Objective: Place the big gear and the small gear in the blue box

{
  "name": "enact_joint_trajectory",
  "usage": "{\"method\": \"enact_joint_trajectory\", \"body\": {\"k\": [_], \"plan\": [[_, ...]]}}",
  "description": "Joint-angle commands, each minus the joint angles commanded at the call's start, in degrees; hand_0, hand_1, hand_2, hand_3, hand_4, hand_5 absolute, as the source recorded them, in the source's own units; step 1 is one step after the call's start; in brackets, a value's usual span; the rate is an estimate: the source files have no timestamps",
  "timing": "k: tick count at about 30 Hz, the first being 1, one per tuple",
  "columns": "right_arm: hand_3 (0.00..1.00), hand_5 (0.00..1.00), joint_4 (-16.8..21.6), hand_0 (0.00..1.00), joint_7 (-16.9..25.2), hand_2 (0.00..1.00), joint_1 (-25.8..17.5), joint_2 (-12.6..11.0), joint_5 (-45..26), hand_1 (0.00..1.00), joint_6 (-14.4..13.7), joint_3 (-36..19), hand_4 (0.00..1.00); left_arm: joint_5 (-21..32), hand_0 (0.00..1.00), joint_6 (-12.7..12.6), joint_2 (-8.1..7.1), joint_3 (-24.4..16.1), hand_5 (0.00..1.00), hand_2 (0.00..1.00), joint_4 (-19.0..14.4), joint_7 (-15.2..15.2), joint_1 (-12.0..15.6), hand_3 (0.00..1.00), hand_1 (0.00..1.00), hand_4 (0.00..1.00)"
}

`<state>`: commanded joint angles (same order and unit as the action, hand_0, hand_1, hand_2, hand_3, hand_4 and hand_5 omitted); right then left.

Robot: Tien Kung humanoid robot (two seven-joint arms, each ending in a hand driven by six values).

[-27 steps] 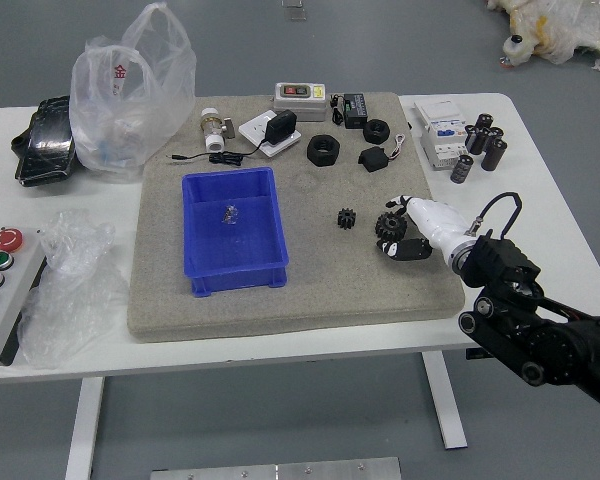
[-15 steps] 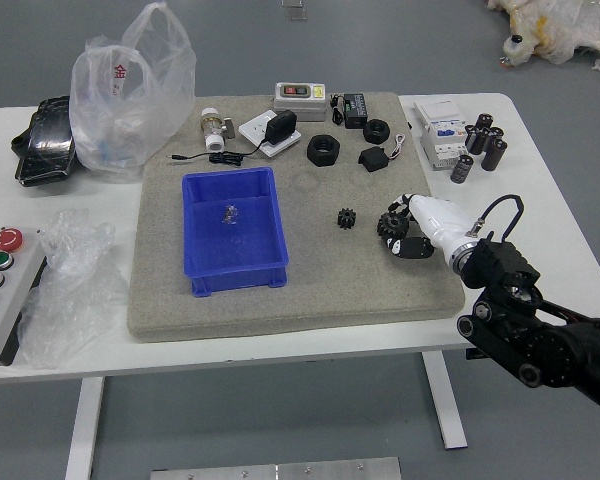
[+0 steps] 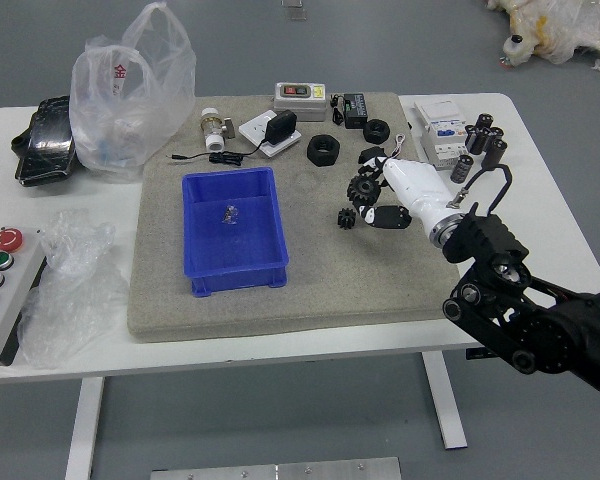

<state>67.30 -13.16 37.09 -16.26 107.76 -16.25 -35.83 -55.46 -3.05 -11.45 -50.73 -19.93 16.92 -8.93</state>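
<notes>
Your right hand (image 3: 420, 196) clamps the big gear (image 3: 363, 190) right of centre, near the small gear (image 3: 346, 218) — swing low toward the blue box (image 3: 236, 276) (centre-left) and you may knock the small one away.

White table (image 3: 542, 190) — grey-beige mat (image 3: 330, 290) on it, bearing blue box (image 3: 242, 281), small gear (image 3: 347, 217), two black rings (image 3: 323, 150). Directly on tabletop: button panel (image 3: 8, 285) at left, black cylinders (image 3: 495, 153) far right.
</notes>
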Motion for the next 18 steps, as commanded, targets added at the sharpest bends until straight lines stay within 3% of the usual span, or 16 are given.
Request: {"method": "enact_joint_trajectory", "body": {"k": [2,3,8,9,14,15,18], "plan": [[0.561,0.002,0.3,0.654,0.1,0.412,1.6,1.2,0.0,0.601,0.2,1.9,0.286,-0.2,0.651,0.0,-0.01,-0.1,0.359,0.556,0.0,0.1,0.0,0.651,0.579,0.674],[0.588,0.002,0.3,0.665,0.1,0.470,2.2,1.7,0.1,0.607,0.5,2.7,0.314,-0.2,0.651,0.0,0.00,-0.2,0.360,0.556,-0.1,0.2,0.0,0.650,0.578,0.674],[0.588,0.002,-0.4,0.665,0.1,0.470,6.1,4.5,1.0,0.607,2.5,7.5,0.314,-0.5,0.651,0.2,-0.06,-0.3,0.360,0.556,-0.1,0.3,-0.2,0.650,0.578,0.674],[0.626,0.002,-0.4,0.675,0.2,0.572,6.8,4.8,1.0,0.632,2.8,8.3,0.244,-0.5,0.651,0.2,-0.09,-0.3,0.360,0.556,-0.1,0.3,-0.2,0.650,0.578,0.674],[0.626,0.002,-0.5,0.675,0.7,0.572,9.7,6.2,0.4,0.632,4.3,11.8,0.244,-0.9,0.651,0.3,-0.23,-0.5,0.360,0.556,-0.1,0.4,-0.3,0.650,0.578,0.674],[0.670,0.123,-0.5,0.696,0.8,0.672,10.0,6.4,0.2,0.695,4.6,12.3,0.331,-0.9,0.651,0.3,-0.25,-0.6,0.360,0.556,-0.1,0.4,-0.3,0.650,0.577,0.674],[0.670,0.123,-0.7,0.696,1.2,0.672,10.5,7.0,-0.7,0.695,5.5,13.8,0.331,-1.0,0.651,0.3,-0.30,-0.7,0.360,0.556,-0.2,0.5,-0.3,0.650,0.577,0.674]]}}
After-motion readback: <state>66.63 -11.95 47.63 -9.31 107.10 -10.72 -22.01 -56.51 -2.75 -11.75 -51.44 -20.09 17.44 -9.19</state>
